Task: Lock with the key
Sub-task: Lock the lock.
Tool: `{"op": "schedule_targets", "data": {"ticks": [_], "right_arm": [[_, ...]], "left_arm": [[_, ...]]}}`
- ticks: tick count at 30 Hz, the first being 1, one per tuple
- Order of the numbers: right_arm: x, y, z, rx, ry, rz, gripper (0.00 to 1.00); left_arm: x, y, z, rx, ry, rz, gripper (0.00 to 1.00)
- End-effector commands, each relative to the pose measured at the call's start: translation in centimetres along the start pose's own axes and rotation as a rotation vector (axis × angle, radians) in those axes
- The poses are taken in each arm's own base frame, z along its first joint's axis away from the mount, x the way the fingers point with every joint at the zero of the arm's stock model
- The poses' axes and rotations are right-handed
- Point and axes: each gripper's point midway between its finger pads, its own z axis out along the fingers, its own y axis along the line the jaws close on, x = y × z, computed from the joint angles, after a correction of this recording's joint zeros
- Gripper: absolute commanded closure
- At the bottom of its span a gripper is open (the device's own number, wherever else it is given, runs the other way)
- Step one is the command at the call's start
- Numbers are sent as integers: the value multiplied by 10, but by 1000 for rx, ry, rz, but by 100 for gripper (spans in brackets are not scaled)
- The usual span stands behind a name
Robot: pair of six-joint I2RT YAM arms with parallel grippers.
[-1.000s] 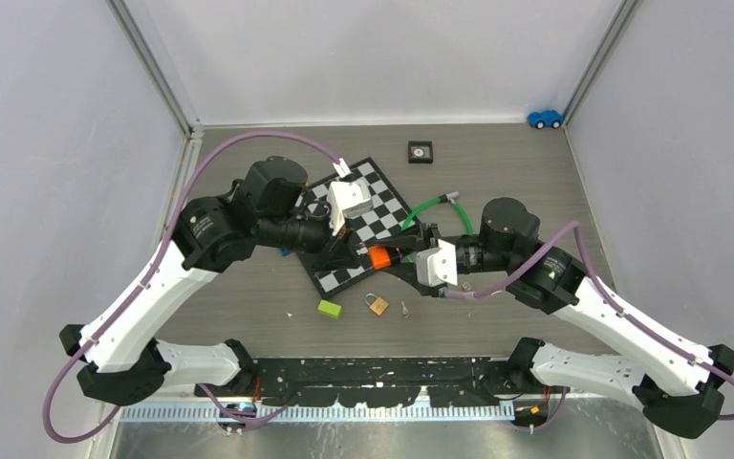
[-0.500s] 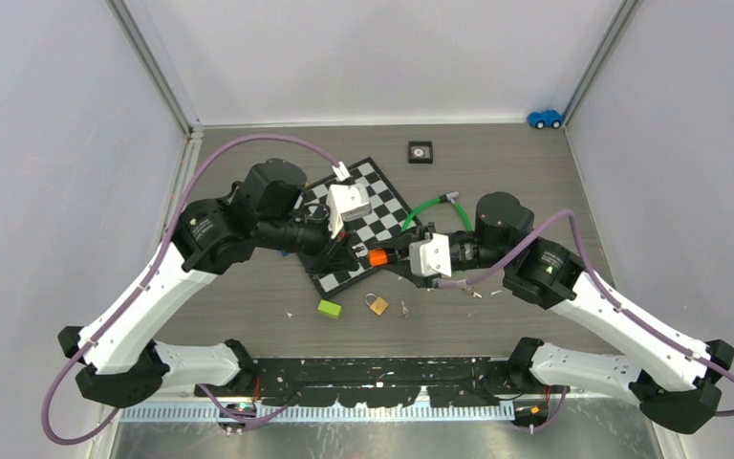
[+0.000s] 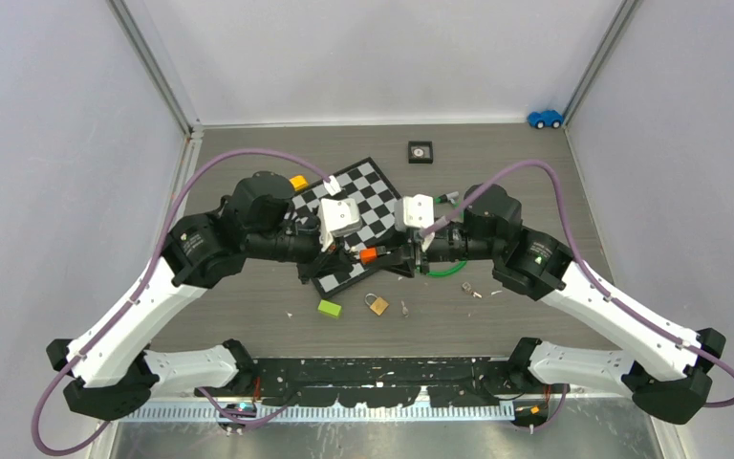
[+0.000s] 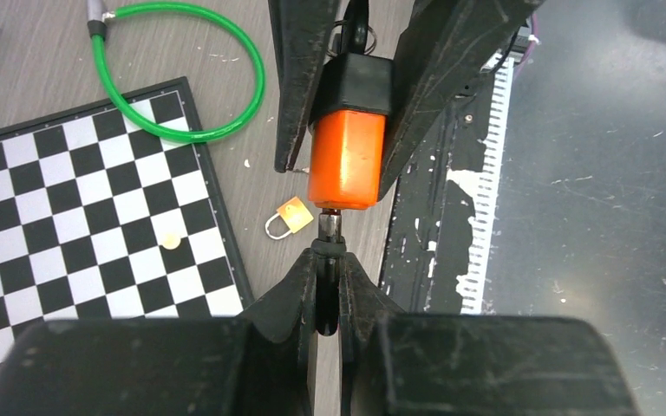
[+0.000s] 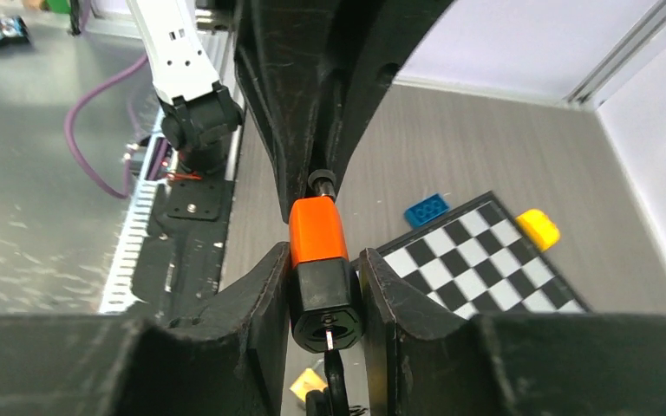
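The lock [image 4: 345, 147] at frame centre is orange with a black cap. To its left, a black-and-white chequered board [image 4: 78, 208] and a bright green loop [image 4: 258, 74] lie on the grey wood-grain desk [image 4: 35, 78]. The small padlock [image 4: 290, 215] below is brass-yellow.

Light bright, even, diffuse, from overhead. Top view sharp; shadows on table [image 3: 248, 296] faint, soft-edged. Metal sheet [image 5: 35, 217] shows washed sheen. Orange lock [image 4: 345, 160] crisp in both wrist views w/ soft highlight. Left fingers [image 4: 299, 299] near-black, little detail, softer toward lens. Wide-angle bending at wrist-view edges; bkgd slightly soft.
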Motion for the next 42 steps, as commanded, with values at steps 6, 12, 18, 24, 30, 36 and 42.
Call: {"op": "schedule_targets", "data": {"ticks": [6,12,18,24,30,36,42], "right_arm": [[-16,-33,3,189,4,318,100],[-12,-26,9,145,-23,302,100],[-5,-26,15,132,-36,270,100],[4,-14,22,42,-21,214,100],[17,-18,27,55,-2,161,100],[27,-23,36,69,9,165,100],[32,-26,58,67,14,230,100]], "left_arm": [[-36,-11,-15,6,-244,124,100],[-36,-13,-14,20,-237,101,100],[-41,-20,-11,72,-236,63,100],[-49,-19,-12,64,-267,43,100],[-57,-18,-11,57,-305,14,100],[-65,-17,-9,66,-329,9,100],[-69,-18,-4,83,-337,-18,100]]}}
